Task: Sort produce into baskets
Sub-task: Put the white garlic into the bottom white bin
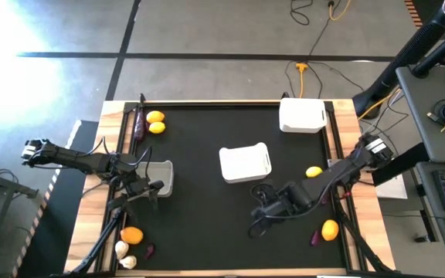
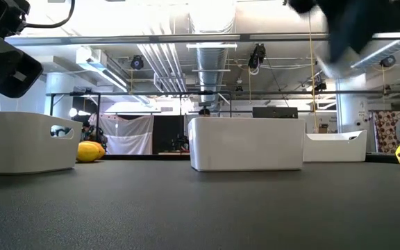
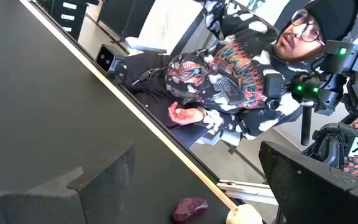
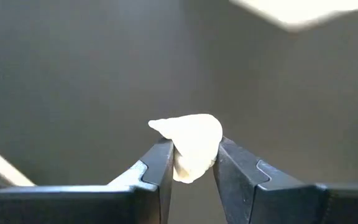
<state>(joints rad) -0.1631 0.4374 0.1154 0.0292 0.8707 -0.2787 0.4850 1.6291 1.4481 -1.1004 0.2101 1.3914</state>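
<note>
The right gripper (image 4: pixel 191 163) is hanging over the matte black surface (image 1: pixel 199 147), near the middle basket (image 1: pixel 246 163), its dark fingers (image 4: pixel 159 167) pinching a white, lumpy garlic bulb (image 4: pixel 190 144) with a pointed tip. The left gripper (image 1: pixel 154 191) is waiting with its fingers spread wide, just beside the smooth, rounded white plastic basket (image 1: pixel 162 177) at the left. A third basket (image 1: pixel 302 115) is sitting at the far right edge. Two glossy yellow lemons (image 1: pixel 155 122) are lying far left beside a long dark eggplant (image 1: pixel 139 122). An orange citrus (image 1: pixel 132 235), two garlic bulbs (image 1: pixel 124 255) and a small purple piece (image 1: pixel 150 249) are resting near left. Another lemon (image 1: pixel 314 172) is lying right of the middle basket.
</note>
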